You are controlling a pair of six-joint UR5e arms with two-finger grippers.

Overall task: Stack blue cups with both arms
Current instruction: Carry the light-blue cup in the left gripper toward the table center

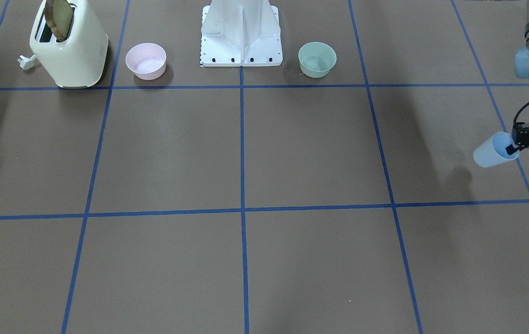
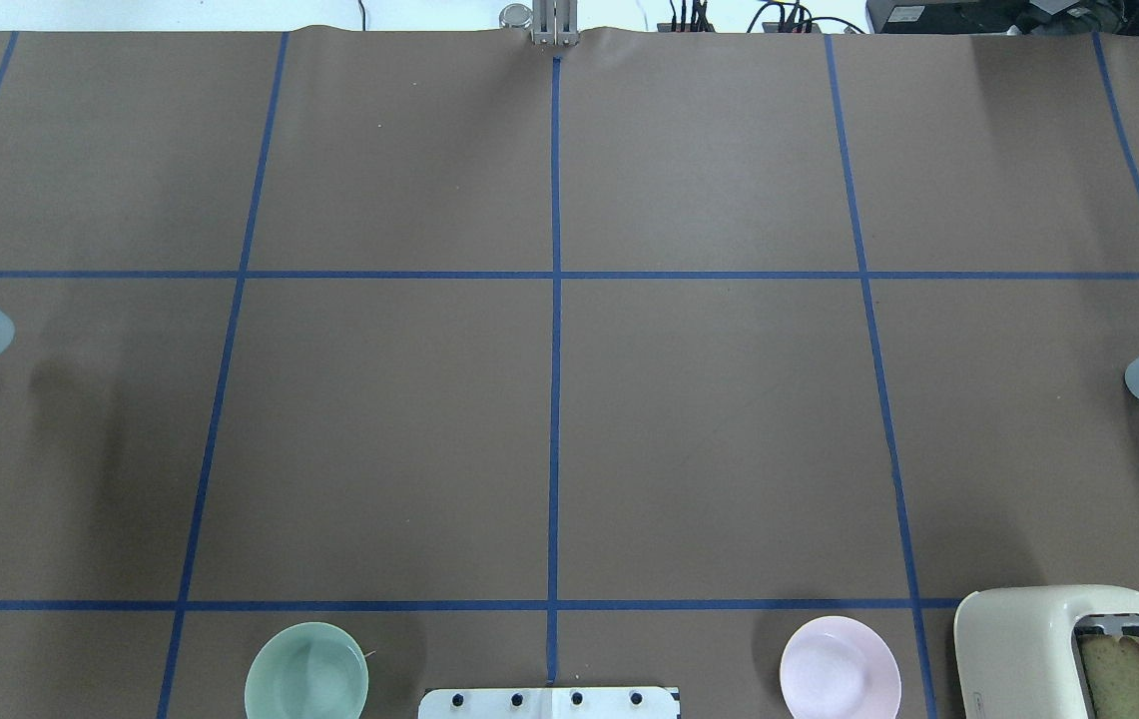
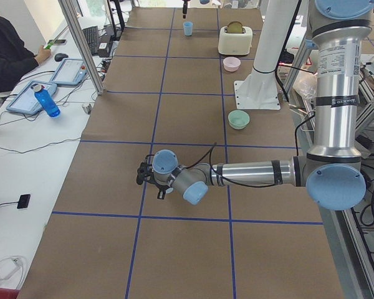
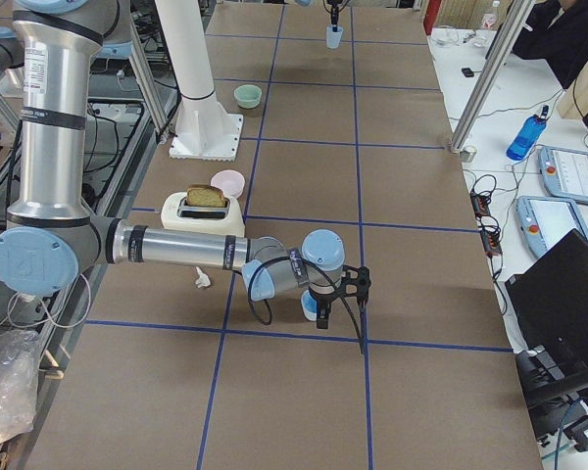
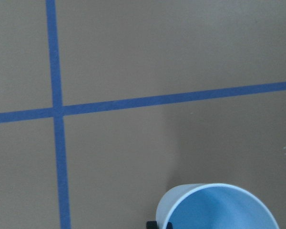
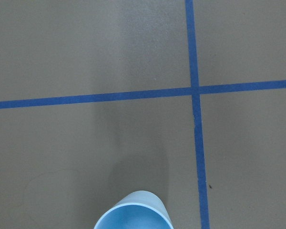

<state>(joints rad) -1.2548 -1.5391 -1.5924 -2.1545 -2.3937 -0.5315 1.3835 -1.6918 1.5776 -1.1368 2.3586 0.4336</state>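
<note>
Two grippers, one at each end of the brown table (image 1: pixel 292 153). At the near (left) end, the left gripper (image 1: pixel 519 144) is pinched on the rim of a tilted blue cup (image 1: pixel 493 150), with one finger down inside it. Further along sit the mint bowl (image 1: pixel 317 59), the pink bowl (image 1: pixel 146 61) and a toaster (image 1: pixel 69 46) with bread in it. Way down the far end, the right gripper (image 4: pixel 323 311) is right at the other blue cup (image 4: pixel 308 304), but I can't tell if its jaws are actually clamped.
</note>
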